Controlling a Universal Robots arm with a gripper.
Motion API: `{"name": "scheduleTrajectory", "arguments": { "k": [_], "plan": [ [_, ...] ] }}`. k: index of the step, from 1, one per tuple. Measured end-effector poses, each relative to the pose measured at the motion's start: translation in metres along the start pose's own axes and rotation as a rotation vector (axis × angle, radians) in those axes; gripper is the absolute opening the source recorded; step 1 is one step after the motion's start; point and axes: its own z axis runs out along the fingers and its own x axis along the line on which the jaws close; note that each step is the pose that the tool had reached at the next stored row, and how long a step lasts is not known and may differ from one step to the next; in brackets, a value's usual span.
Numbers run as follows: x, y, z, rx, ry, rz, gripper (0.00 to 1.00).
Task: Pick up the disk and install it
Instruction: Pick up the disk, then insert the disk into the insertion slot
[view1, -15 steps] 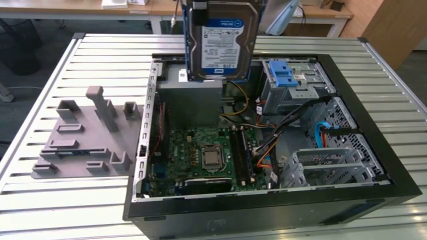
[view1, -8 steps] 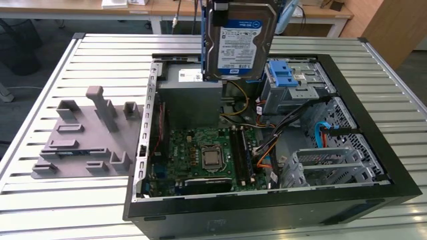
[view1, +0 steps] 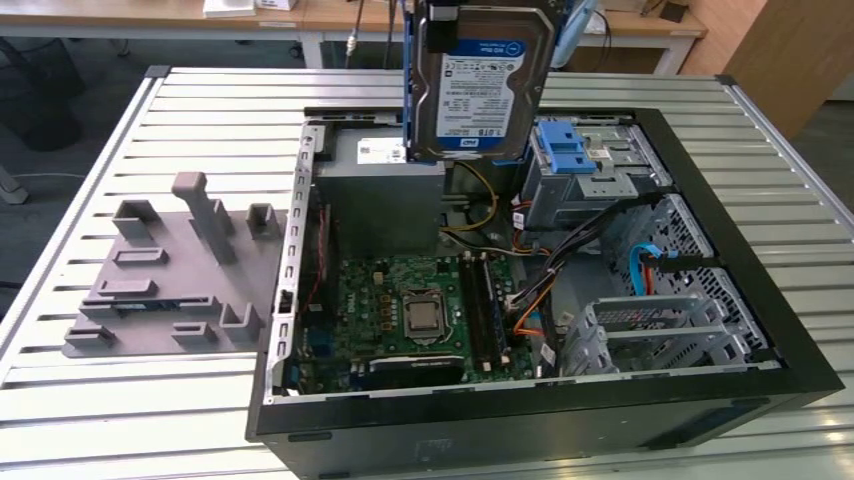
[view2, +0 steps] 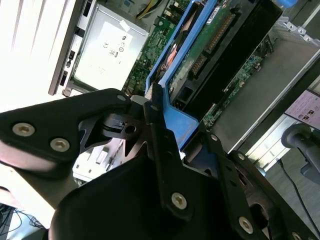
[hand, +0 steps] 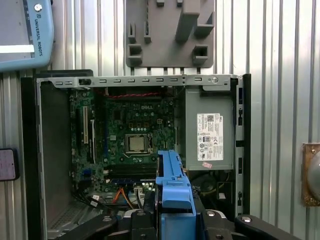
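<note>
The disk (view1: 481, 80), a silver hard drive with a white-and-blue label and a blue carrier frame, hangs upright in the air above the far side of the open computer case (view1: 747, 330). It is over the grey power supply (view1: 387, 165) and beside the drive cage (view1: 594, 170). In both wrist views my gripper (view2: 170, 120) (hand: 173, 216) is shut on the disk, its black fingers (view2: 112, 107) clamping the blue carrier edge (hand: 172, 182). The second wrist view shows the disk's green circuit-board side (view2: 215, 35).
Inside the case lie the motherboard (view1: 414, 310), loose cables (view1: 534, 300), and a blue ridged latch (view1: 571, 158) on the drive cage. A grey holder fixture (view1: 174, 280) sits on the slatted metal table (view1: 174, 120) at the exterior view's left. Desks stand behind.
</note>
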Motion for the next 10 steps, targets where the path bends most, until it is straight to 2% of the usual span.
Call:
{"name": "scheduleTrajectory", "arguments": {
  "k": [10],
  "plan": [
    [0.0000,-0.0014,0.0000,0.0000,0.0000,0.000,0.36]
  ]
}}
